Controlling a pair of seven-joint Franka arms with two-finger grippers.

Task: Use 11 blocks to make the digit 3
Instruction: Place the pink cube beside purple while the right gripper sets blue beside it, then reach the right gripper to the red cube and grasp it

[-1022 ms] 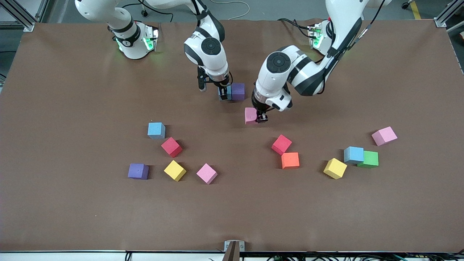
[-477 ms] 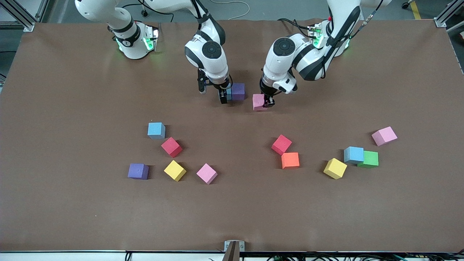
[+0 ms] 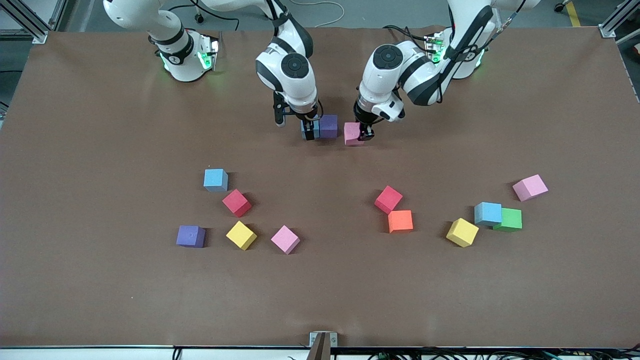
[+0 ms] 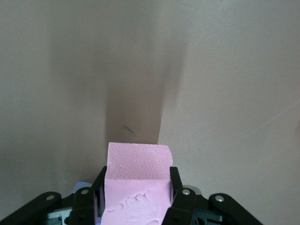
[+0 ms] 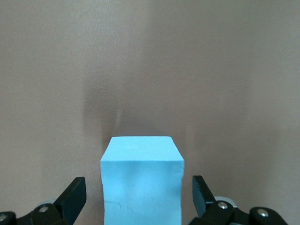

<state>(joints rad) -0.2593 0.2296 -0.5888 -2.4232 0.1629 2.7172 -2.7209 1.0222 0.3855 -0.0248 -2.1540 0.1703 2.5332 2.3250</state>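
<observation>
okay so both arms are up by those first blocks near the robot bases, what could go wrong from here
1. The left gripper is shut on a pink block with a small gap showing to the purple block; set down there, the row might not touch.
2. The right gripper stands open around the blue block, close to its sides; lifting away could drag it away from the purple one.
3. The two grippers work close together, so pushing the pink block inward might bump the purple block.
</observation>
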